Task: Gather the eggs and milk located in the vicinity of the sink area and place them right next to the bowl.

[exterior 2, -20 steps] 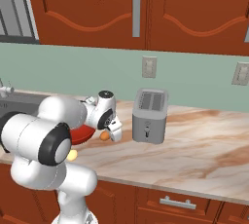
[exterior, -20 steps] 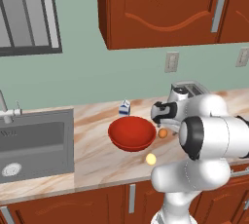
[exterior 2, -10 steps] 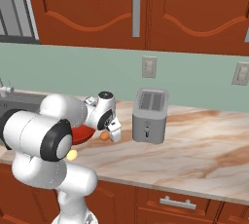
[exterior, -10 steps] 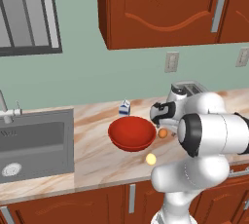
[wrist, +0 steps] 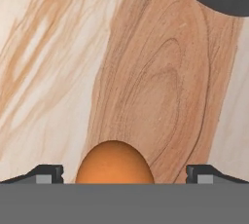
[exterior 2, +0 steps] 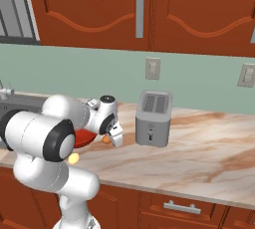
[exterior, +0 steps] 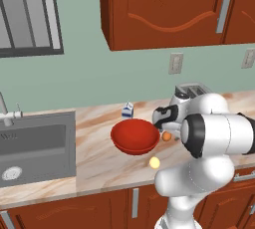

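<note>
- The orange egg (wrist: 115, 162) lies on the counter (exterior: 99, 161), and in the hand view it sits between the two finger tips of the gripper (wrist: 124, 173).
- The jaws stand wide apart, with a gap on each side of the egg; nothing is held.
- In the left base view this egg (exterior: 167, 136) is just beside the right rim of the bowl (exterior: 134, 136), but I have not placed it yet.
- The pale egg (exterior: 155, 162) lies near the bowl on its front side, toward the counter edge, a little apart from the rim.
- The milk (exterior: 128, 109) stands upright behind the bowl, close to its far rim and near the wall.
- The sink (exterior: 35, 146) is at the left end of the counter, well apart from the bowl, and I see no egg or carton in it.
- My judgement: all three things are by the bowl, but the orange egg is still to be grasped and moved, so the task is not almost done. What comes next is to close the jaws on the orange egg and place it right next to the bowl.
- The counter is marble-like, beige with brown veins, smooth and flat, so a round egg can roll easily on it.
- A grey toaster (exterior 2: 154, 118) stands to the right of the arm.
- Above are red-brown wall cupboards (exterior 2: 149, 9), and the wall is pale green with sockets (exterior 2: 152, 68).
</note>
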### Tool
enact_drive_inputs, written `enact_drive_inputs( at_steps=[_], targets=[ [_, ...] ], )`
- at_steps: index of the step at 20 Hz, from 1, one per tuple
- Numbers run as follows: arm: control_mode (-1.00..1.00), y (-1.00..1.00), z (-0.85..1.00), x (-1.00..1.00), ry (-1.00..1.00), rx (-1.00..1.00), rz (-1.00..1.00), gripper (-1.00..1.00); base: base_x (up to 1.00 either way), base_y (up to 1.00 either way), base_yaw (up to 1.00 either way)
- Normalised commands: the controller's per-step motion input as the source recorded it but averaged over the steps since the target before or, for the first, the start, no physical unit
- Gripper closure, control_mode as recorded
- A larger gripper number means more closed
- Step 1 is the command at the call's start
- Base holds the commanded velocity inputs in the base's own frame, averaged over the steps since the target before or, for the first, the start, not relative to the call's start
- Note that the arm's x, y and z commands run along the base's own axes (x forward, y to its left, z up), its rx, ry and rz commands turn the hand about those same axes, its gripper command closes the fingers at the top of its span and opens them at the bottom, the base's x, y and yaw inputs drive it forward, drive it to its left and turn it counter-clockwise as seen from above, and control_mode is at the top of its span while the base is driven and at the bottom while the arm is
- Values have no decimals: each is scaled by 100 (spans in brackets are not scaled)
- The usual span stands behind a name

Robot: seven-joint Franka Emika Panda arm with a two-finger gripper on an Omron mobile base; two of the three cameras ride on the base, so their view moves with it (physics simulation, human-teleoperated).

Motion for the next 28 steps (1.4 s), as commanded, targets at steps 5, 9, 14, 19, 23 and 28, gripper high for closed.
enact_drive_inputs(
  at_steps=[5, 9, 14, 19, 23, 28],
  targets=[
    [-100, 6, -10, 0, 0, 0, -2, 100, 0, 0, 0],
    [-100, 0, -2, 0, 0, 0, -1, 100, 0, 0, 0],
    [-100, 0, 0, 0, 0, 0, -3, 100, 0, 0, 0],
    [-100, 0, 0, 0, 0, 3, -8, 100, 0, 0, 0],
    [-100, 0, 0, 0, 0, 9, -10, 100, 0, 0, 0],
    [-100, 3, 0, 0, 0, 3, -10, 100, 0, 0, 0]
  ],
)
